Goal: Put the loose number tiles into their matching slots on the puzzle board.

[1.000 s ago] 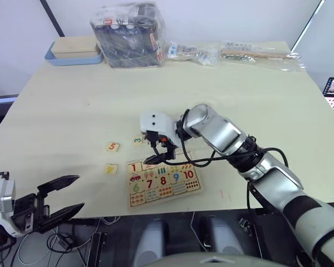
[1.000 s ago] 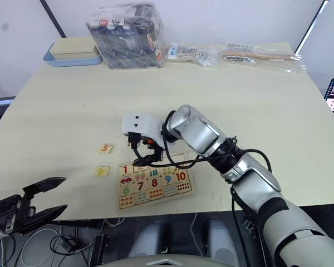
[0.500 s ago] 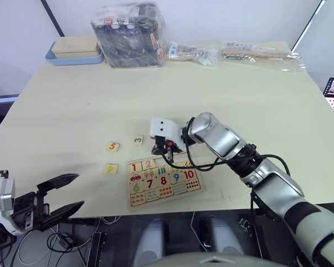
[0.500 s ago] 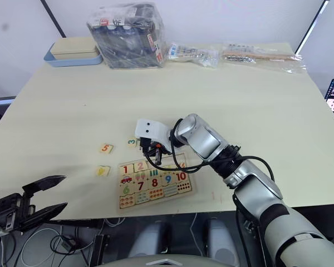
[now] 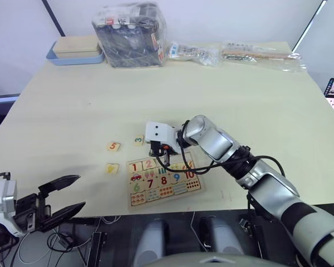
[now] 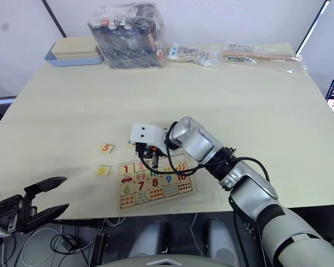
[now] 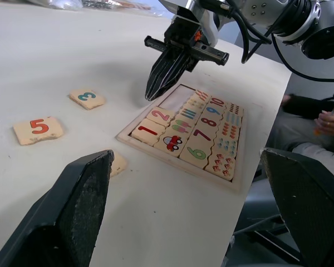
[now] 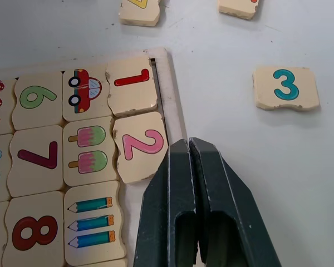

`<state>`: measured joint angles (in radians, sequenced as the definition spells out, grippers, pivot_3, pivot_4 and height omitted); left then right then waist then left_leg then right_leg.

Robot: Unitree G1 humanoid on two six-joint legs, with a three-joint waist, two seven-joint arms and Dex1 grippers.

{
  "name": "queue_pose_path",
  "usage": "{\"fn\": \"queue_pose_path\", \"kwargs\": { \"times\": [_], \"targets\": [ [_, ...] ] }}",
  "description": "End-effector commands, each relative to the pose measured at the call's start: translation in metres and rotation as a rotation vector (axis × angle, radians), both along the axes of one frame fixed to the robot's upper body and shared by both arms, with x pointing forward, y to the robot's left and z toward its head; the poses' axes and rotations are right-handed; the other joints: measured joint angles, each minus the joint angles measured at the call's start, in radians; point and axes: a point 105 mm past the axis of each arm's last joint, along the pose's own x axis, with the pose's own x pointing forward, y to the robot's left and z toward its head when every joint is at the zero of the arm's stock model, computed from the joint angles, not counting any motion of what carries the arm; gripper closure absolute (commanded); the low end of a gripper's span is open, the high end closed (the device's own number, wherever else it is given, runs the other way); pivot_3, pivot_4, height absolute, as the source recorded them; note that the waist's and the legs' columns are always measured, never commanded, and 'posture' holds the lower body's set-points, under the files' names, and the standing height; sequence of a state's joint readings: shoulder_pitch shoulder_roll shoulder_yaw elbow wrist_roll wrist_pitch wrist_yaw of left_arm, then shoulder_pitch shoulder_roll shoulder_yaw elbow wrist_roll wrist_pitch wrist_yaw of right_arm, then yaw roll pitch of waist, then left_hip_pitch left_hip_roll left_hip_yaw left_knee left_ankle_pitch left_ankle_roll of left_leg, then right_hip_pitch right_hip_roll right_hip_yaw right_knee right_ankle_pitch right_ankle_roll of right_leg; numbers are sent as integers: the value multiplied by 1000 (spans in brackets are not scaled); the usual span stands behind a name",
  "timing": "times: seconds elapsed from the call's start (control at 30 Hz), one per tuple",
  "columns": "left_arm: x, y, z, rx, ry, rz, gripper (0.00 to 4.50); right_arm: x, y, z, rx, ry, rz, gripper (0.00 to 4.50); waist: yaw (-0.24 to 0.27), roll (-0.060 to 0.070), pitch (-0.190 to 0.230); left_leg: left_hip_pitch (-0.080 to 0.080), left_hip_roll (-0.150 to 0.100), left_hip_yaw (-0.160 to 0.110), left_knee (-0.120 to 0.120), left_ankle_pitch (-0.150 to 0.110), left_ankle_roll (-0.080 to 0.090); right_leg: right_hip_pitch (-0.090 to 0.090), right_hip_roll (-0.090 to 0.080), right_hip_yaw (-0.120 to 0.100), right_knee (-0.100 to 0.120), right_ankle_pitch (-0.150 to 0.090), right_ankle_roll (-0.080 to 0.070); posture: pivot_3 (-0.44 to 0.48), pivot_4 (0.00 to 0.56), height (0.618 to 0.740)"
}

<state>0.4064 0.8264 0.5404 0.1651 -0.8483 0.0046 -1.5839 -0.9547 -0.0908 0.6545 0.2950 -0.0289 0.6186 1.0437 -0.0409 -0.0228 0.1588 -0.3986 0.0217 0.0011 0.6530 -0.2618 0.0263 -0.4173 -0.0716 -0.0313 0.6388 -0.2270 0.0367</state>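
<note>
Black right gripper [image 8: 188, 146] fingers pressed together, empty, tips at the flat pale wooden puzzle board [image 5: 196, 187] rim beside the seated pink 2 tile [image 8: 140, 147]. Loose teal 3 tile [image 8: 285, 87] just beyond it. Left gripper [image 5: 61, 196] spread apart, well off the board.

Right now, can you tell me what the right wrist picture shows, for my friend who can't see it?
The right gripper, its two black fingers shut together, points at the edge of the puzzle board beside the 2 tile. The 1 tile sits next to the 2 in the board. The 3 tile lies loose on the table.
</note>
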Motion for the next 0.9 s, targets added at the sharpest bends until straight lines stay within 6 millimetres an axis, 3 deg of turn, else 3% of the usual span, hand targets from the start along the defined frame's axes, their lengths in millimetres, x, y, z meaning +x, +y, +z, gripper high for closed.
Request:
{"fn": "queue_pose_path", "kwargs": {
  "times": [0.03, 0.57, 0.9],
  "targets": [
    [-4, -2, 8, 11, -32, -33, 0, -3, 6, 3, 13, -20, 31, 4462, 0, 0, 0, 0, 0, 0, 0, 0, 0, 0, 0, 0, 0, 0, 0, 0, 150, 740],
    [-3, -2, 9, 11, -30, -36, 0, -6, 6, -7, -25, -20, 61, 4462, 0, 0, 0, 0, 0, 0, 0, 0, 0, 0, 0, 0, 0, 0, 0, 0, 150, 740],
    [-1, -4, 8, 8, -29, -41, 0, -4, 5, 0, 4, -32, 54, 4462, 0, 0, 0, 0, 0, 0, 0, 0, 0, 0, 0, 0, 0, 0, 0, 0, 150, 740]
  ]
}}
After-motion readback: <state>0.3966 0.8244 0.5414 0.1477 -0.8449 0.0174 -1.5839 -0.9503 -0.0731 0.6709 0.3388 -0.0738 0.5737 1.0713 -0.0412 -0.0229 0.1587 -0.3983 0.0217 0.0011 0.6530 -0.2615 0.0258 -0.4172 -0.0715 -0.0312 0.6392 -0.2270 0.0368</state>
